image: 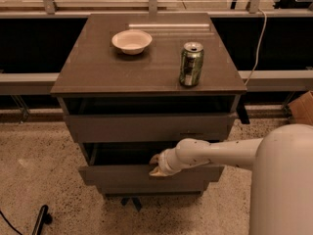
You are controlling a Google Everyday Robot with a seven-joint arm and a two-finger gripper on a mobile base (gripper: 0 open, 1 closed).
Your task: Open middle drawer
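The dark grey-brown cabinet (146, 70) has three flat drawer fronts. The middle drawer (117, 176) is pulled partly out toward me, with a dark gap above its front. My gripper (155, 166) is at the end of the white arm (215, 153), which reaches in from the right. The gripper sits at the top edge of the middle drawer's front, near its centre. The top drawer (146, 127) is above it. Only a strip of the bottom drawer (151, 189) shows beneath.
A white bowl (131, 41) and a green can (190, 64) stand on the cabinet top. My white body (283, 180) fills the lower right. A cardboard box (302, 107) is at the right edge and a black object (41, 218) lies on the speckled floor at lower left.
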